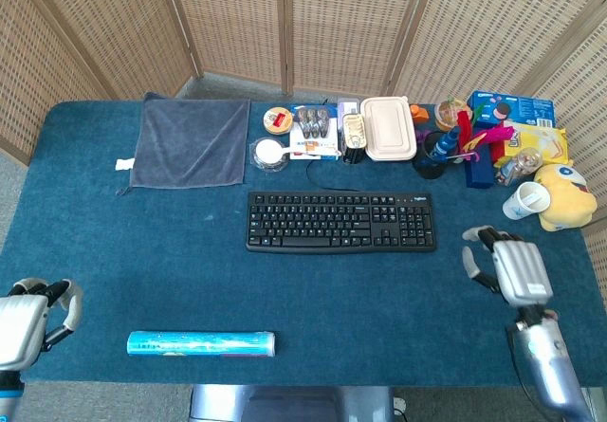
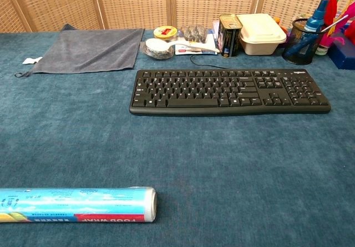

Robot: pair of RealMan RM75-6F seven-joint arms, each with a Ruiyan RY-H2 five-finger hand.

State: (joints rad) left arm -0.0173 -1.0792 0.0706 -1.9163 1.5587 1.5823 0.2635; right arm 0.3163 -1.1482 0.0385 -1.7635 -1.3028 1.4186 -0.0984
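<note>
The right hand (image 1: 510,268) hovered empty, fingers apart, right of the black plastic keyboard (image 1: 340,222) mid-table. The left hand (image 1: 24,318), seemingly loosely curled and empty, sat near the blue foil-wrap roll (image 1: 201,343).

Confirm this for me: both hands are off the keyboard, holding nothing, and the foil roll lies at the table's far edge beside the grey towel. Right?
Not quite. The roll lies at the near edge, well apart from the towel, as the head view shows. The left hand and right hand are indeed off the keyboard, holding nothing.
</note>
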